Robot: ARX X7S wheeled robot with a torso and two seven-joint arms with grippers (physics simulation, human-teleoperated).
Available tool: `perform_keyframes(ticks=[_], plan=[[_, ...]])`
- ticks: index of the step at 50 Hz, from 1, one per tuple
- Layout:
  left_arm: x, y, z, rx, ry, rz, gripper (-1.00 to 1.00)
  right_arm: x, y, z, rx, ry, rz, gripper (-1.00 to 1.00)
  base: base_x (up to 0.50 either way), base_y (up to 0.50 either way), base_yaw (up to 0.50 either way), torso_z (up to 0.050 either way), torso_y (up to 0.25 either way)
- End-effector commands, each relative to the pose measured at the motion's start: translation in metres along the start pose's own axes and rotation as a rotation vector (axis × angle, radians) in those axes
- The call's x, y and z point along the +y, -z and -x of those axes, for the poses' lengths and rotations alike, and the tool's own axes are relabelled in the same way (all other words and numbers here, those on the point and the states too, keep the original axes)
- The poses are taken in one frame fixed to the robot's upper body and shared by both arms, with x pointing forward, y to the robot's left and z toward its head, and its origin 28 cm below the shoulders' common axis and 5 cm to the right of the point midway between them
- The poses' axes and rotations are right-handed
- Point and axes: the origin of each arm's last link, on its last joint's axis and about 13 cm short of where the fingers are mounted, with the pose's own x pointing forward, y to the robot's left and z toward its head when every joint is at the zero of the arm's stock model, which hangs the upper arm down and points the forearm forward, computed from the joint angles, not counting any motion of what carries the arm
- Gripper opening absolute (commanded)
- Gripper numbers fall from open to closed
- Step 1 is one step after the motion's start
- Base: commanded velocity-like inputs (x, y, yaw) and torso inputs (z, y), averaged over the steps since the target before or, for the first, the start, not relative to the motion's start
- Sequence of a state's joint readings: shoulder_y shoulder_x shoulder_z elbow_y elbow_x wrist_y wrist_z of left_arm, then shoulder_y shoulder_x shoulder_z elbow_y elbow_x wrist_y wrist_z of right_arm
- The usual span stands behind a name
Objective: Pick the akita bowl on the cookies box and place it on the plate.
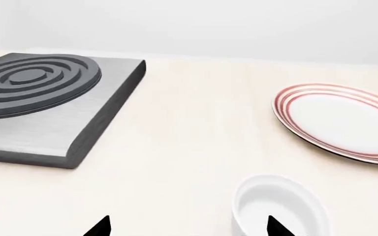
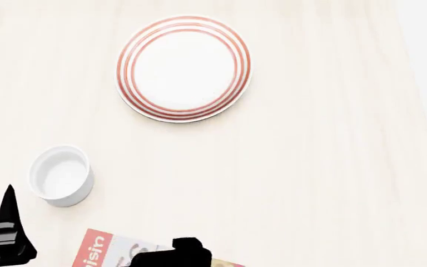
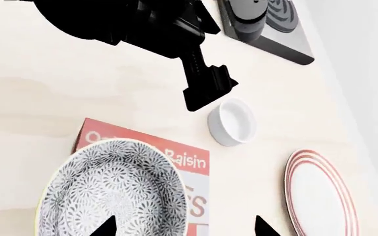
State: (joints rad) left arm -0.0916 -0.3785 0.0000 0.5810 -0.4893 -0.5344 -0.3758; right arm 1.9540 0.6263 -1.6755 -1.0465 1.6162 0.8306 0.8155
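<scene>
The speckled black-and-white akita bowl sits on the red cookies box, covering most of it. My right gripper hangs open above the bowl's rim, one fingertip over the bowl's inside and the other past the rim. The red-ringed white plate lies bare beyond the box, and the head view has the plate at its top centre. Only a corner of the cookies box shows there, and the bowl is out of view. My left gripper is open and holds nothing, low over the table.
A small plain white cup stands between the box and the plate, close under the left gripper's fingertip. A grey stove block with a ringed burner sits at the table's far side. The black left arm reaches over the table beside the box.
</scene>
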Motion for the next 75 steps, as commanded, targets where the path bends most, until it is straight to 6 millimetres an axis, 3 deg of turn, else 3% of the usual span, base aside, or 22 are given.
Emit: perform_keyframes(ticks=[1,27,50,75], plan=[[-0.001,0.000,0.001,0.001,0.007,-0.003,1.00,0.008,-0.005,0.009,0.053,-0.095,0.018,1.00,0.00,0.00,0.00,0.000,0.000],[-0.001,-0.001,0.001,0.000,0.014,-0.007,1.00,0.021,-0.009,0.000,0.071,-0.214,0.029,1.00,0.00,0.00,0.00,0.000,0.000],[0.001,0.005,0.000,0.007,0.011,-0.001,1.00,0.024,0.005,-0.022,0.118,-0.297,0.047,1.00,0.00,0.00,0.00,0.000,0.000],[0.001,0.006,0.000,0.001,0.007,-0.006,1.00,0.026,0.013,-0.029,0.150,-0.332,0.080,1.00,0.00,0.00,0.00,0.000,0.000]])
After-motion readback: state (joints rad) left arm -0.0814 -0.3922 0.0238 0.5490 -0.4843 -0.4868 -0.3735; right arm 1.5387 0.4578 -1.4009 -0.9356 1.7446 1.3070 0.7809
